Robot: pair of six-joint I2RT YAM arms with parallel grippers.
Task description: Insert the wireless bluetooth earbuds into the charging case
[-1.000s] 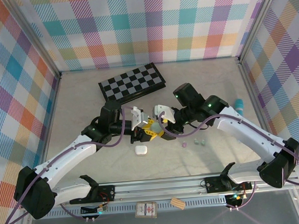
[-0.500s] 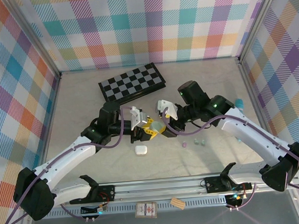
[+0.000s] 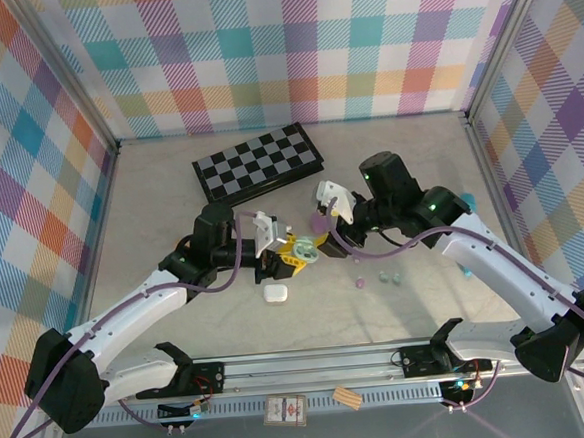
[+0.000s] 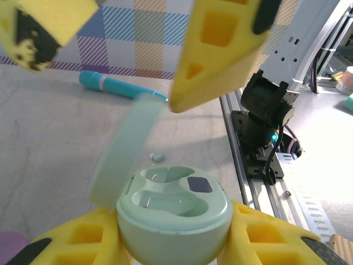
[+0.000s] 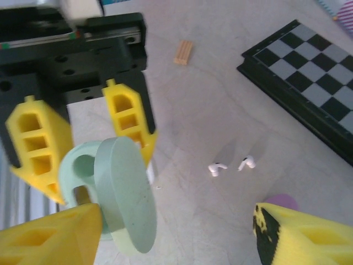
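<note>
The mint-green charging case [image 4: 174, 212] is held between the yellow fingers of my left gripper [image 4: 174, 234], its lid [image 4: 127, 154] hinged up and both wells bare. From above, the left gripper [image 3: 296, 254] holds the case [image 3: 307, 254] over mid-table. My right gripper [image 5: 176, 232] is open just beyond the lid [image 5: 124, 199], one of its fingers [image 5: 49, 234] close beside it. In the top view the right gripper [image 3: 320, 232] hangs just right of the case. Two white earbuds [image 5: 217, 167] lie on the table. Mint earbuds [image 3: 390, 276] and a lilac one [image 3: 359, 284] lie nearer the front.
A white case [image 3: 275, 292] sits left of the loose buds and a lilac case [image 3: 319, 220] beside the right gripper. A folded chessboard [image 3: 258, 161] lies at the back, a teal pen [image 4: 110, 84] at the right wall. Checked walls ring the table.
My right gripper has opened wider and drawn back to the upper right, away from the mint case, whose lid now stands up. The left gripper has kept its hold.
</note>
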